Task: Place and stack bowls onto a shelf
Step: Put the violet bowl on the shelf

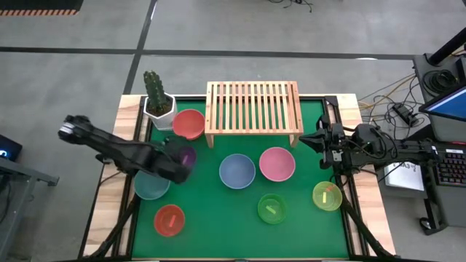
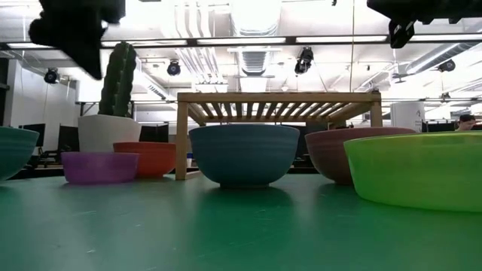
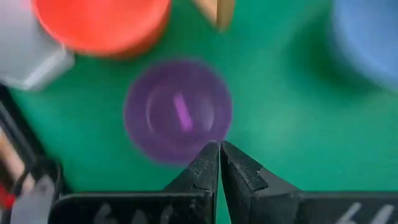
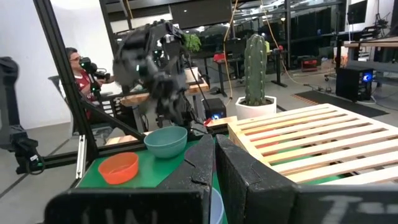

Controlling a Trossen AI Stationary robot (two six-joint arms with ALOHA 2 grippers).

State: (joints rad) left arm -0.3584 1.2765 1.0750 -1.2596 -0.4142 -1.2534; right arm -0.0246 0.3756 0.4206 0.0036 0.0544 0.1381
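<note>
Small translucent purple bowl (image 3: 178, 112), round with a pale sticker inside, sits on the green mat just in front of the red bowl (image 1: 188, 124), near the shelf (image 1: 253, 106). Left gripper (image 3: 219, 155) hovers above it, fingers clenched together, empty. Right gripper (image 4: 215, 152) also pinched closed, waiting at the table's right edge.

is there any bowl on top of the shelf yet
No. In the high view the slatted top of the shelf is bare, and the red bowl sits on the green table beside it.
</note>
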